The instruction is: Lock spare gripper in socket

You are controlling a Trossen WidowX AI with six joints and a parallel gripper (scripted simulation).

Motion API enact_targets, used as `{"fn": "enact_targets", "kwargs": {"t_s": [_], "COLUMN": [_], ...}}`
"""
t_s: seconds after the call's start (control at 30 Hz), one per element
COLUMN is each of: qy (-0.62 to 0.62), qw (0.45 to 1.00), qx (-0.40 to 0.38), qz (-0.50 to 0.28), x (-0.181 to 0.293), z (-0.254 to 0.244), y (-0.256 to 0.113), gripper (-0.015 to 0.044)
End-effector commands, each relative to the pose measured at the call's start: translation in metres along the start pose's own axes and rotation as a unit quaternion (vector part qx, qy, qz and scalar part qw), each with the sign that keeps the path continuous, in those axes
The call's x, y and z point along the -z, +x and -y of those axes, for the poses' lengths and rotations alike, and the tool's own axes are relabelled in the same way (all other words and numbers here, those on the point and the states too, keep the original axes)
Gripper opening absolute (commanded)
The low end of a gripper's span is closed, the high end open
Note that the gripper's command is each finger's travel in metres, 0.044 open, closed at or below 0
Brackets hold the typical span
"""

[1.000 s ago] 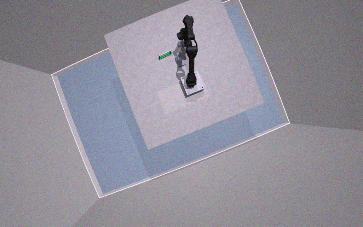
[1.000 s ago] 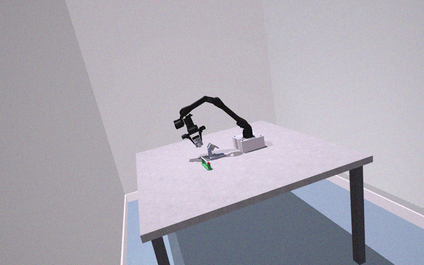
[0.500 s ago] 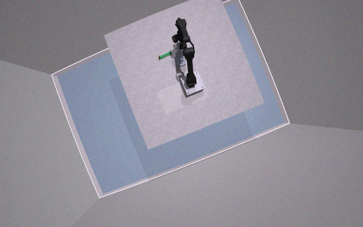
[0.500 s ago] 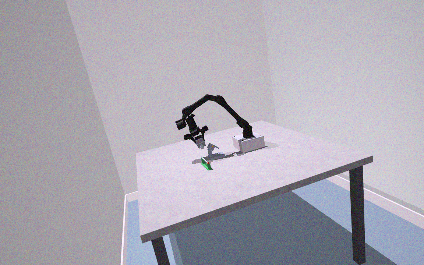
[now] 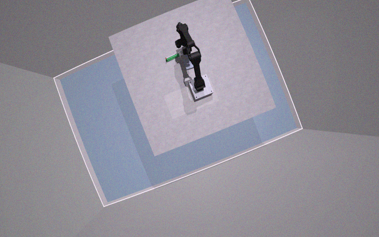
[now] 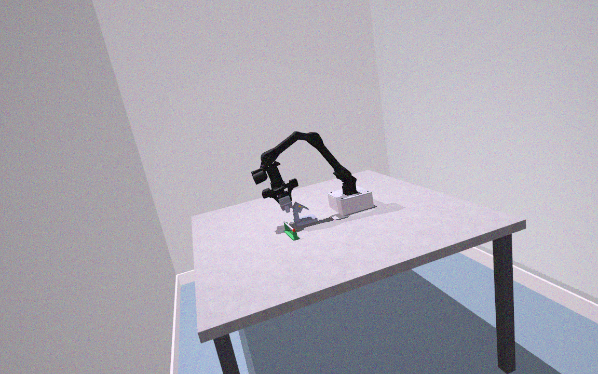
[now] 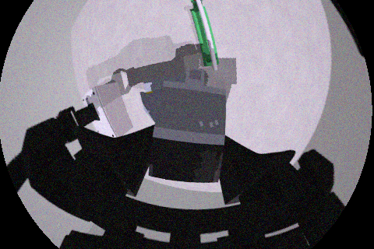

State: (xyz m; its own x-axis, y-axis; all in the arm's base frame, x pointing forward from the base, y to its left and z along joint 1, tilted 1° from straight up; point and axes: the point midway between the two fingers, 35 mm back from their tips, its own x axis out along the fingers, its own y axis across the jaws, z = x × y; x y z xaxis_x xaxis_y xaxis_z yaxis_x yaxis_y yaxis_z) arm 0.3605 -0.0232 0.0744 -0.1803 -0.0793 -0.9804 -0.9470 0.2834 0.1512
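My gripper (image 6: 283,198) (image 7: 187,128) is shut on the grey spare gripper (image 6: 285,204) (image 7: 187,113), a blocky body held above the table, tilted. The grey-blue mount (image 6: 308,218) (image 5: 189,67) stands right beside it, its angled socket head close to the held body in the exterior view. In the wrist view the mount is mostly hidden behind the spare gripper, so I cannot tell whether the spigot is in the socket. The white lock pin (image 7: 206,23) with a red head lies along the green rack (image 5: 172,58) (image 6: 289,234) (image 7: 198,25), out of the socket.
The arm's white base block (image 5: 207,90) (image 6: 356,203) (image 7: 117,105) stands behind the mount. The green rack is close to the held spare gripper on its near side in the exterior view. The table (image 5: 223,118) (image 6: 361,260) has its edges well away from these things.
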Motion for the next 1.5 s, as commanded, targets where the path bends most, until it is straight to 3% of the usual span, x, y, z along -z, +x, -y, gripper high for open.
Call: {"fn": "enact_targets", "kwargs": {"t_s": [0.0,1.47], "qy": [-0.002,0.065], "qw": [1.0,0.97], "qx": [0.019,0.091], "qz": [-0.009,-0.216], "x": [-0.012,-0.051], "z": [-0.003,-0.1], "y": [-0.003,0.01], "gripper": [0.0,0.0]}}
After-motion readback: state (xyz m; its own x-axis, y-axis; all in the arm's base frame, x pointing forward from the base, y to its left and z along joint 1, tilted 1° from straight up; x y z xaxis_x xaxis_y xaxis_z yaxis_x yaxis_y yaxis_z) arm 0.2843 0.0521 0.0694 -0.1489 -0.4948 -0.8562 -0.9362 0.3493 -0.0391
